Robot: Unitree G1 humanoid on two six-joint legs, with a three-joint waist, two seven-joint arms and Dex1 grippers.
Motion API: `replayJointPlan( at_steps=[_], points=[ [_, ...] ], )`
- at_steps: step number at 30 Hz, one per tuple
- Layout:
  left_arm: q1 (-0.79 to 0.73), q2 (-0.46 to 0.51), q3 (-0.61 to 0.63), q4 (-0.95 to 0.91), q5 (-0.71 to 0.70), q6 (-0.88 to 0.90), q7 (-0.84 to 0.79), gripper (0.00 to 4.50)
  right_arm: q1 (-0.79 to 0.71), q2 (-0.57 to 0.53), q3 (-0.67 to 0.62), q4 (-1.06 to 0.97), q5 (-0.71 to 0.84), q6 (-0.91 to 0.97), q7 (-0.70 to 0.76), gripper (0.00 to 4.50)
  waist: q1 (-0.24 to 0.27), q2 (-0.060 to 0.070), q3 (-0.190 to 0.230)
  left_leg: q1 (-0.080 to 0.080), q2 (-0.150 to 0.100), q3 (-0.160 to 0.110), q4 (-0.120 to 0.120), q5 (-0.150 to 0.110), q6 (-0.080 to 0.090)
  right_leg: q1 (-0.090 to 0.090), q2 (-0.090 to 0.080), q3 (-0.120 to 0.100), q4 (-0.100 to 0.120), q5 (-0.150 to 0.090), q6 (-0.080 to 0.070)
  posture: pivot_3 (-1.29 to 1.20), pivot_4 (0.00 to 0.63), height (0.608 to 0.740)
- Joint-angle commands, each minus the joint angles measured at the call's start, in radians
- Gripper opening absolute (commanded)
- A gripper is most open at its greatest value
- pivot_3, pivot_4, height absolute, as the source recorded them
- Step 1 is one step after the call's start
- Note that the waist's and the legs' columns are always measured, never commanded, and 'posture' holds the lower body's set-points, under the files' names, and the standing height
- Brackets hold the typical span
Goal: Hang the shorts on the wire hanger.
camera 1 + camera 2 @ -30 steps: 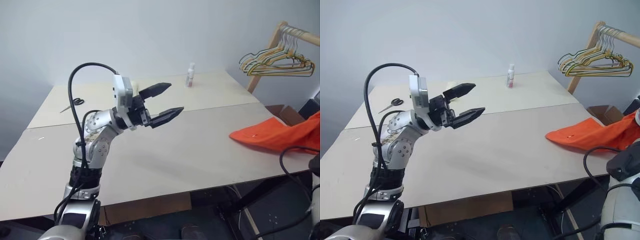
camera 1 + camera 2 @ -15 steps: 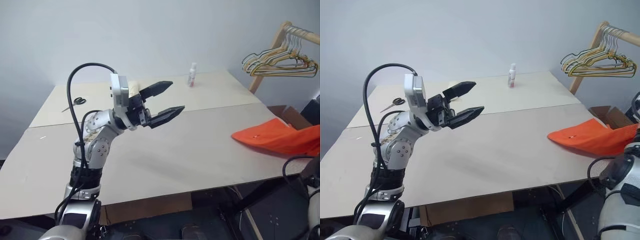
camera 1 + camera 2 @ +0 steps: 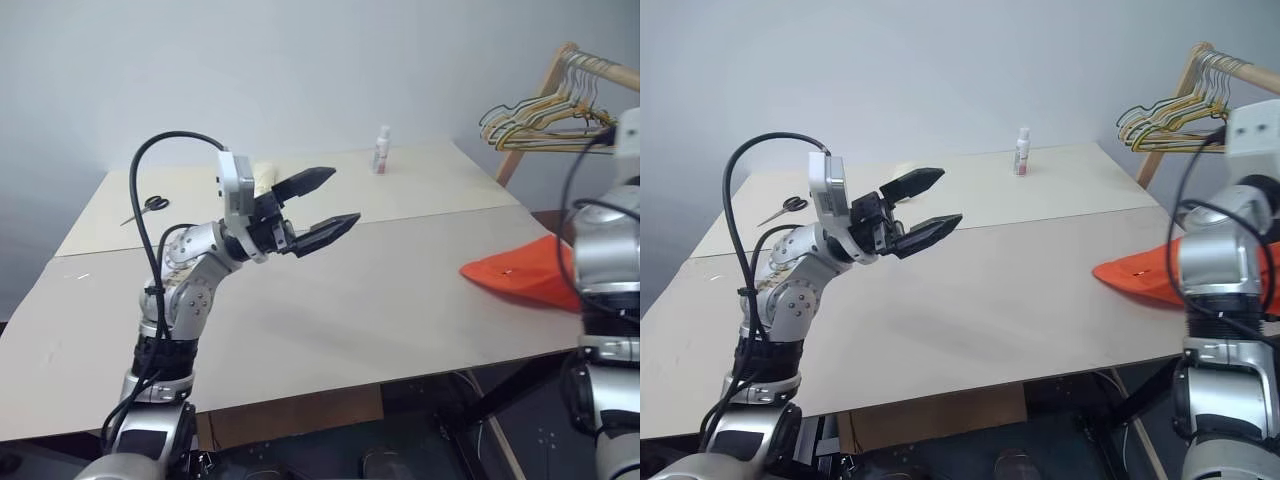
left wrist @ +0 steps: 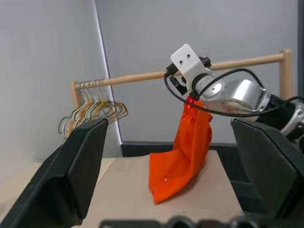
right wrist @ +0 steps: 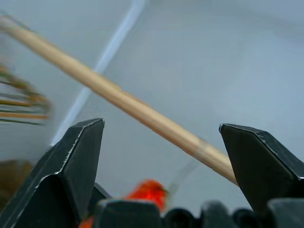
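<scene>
Orange shorts (image 3: 520, 280) lie at the desk's (image 3: 350, 300) right edge, partly hidden behind the right arm, far from scissors (image 3: 148, 206) and bottle (image 3: 381, 150); left gripper (image 3: 322, 203) and right gripper (image 5: 161, 156) both gape wide, empty.

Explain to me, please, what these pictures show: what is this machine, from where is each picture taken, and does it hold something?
This is a humanoid robot with two arms, each ending in two black fingers. Two pictures come from cameras in its head, looking down over a pale table. The other two come from cameras on its wrists, looking along the fingers. On the table are scissors, a small bottle and orange shorts. Hangers hang on a wooden rail. The left arm's fingers are open and empty. The right arm's fingers stand apart too. The shorts rise toward that arm, but I cannot tell whether they are caught on it.
</scene>
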Motion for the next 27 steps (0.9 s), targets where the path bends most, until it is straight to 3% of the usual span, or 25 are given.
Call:
replayJointPlan(
  at_steps=[1,8,16,22,27],
  points=[
    [0.016,0.049,0.023,-0.011,0.038,0.011,0.025,4.5,0.031,0.01,0.049,-0.1,-0.024,-0.067,0.124,4.47,0.008,0.0,0.0,0.0,0.0,0.0,0.0,0.0,0.0,0.0,0.0,0.0,0.0,0.0,0.0,0.0,0.0,0.74],
    [0.155,0.111,0.055,-0.068,0.096,-0.007,0.084,4.5,0.164,0.036,0.115,-0.188,0.028,-0.192,0.426,4.47,0.056,-0.003,0.002,0.001,0.0,0.0,0.0,0.0,0.0,-0.001,0.0,-0.001,0.0,0.0,0.0,0.1,0.0,0.74],
    [0.303,0.142,0.065,-0.119,0.143,-0.009,0.135,4.5,0.312,-0.044,0.164,-0.3,0.172,-0.277,0.902,4.47,0.148,-0.008,0.005,0.0,-0.002,-0.001,0.0,0.0,0.0,-0.001,-0.002,-0.002,-0.001,0.0,0.0,0.16,0.0,0.74],
    [0.363,0.178,0.059,-0.115,0.191,-0.032,0.131,4.5,0.397,-0.075,0.159,-0.333,0.199,-0.303,1.066,4.47,0.189,-0.011,0.007,0.0,-0.002,-0.002,0.0,0.0,0.0,-0.002,-0.003,-0.003,-0.001,0.001,0.0,0.18,0.0,0.74],
    [0.371,0.189,0.055,-0.116,0.203,-0.038,0.119,4.5,0.417,-0.074,0.155,-0.34,0.18,-0.301,1.101,4.47,0.199,-0.012,0.007,-0.001,-0.002,-0.002,-0.001,0.0,-0.001,-0.002,-0.003,-0.004,-0.001,0.001,0.0,0.19,0.0,0.74]
  ],
)
